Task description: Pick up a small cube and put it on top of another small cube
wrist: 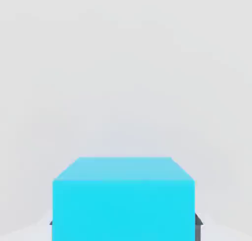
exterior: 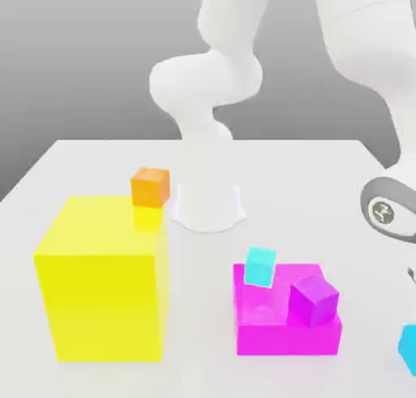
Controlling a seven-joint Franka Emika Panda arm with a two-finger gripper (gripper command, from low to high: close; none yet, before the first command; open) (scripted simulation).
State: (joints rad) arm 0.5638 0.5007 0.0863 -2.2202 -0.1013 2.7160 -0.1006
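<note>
ok so you've got the fingers (wrist: 126,225) clamped on the blue cube (wrist: 124,210), one on each side of it, with the cube sitting squarely between them in the hand view. that's the relation i'd care about here: the cube isn't off to one side of the grip, so no sideways fix looks needed. its faces run pretty square to the fingers too, and being a cube it has no long axis to line up with anyway.

in the exterior view the blue cube is low down at the right edge of the frame, below the hand (exterior: 390,214). can't tell from here if it's touching the desk (exterior: 203,372) or just above it, so i'd judge you're at the grasp, maybe the very start of the lift.

next up i'd say go straight up first, then carry it towards the exterior view's left. the turquoise cube (exterior: 260,266) and purple cube (exterior: 313,300) are over that way by the pink block (exterior: 286,339), with the orange cube (exterior: 150,188) farther off past them. the task doesn't say which one gets the stack, so check that before you swing over. clip a neighbour on the way in and it could get knocked out of place.
</note>
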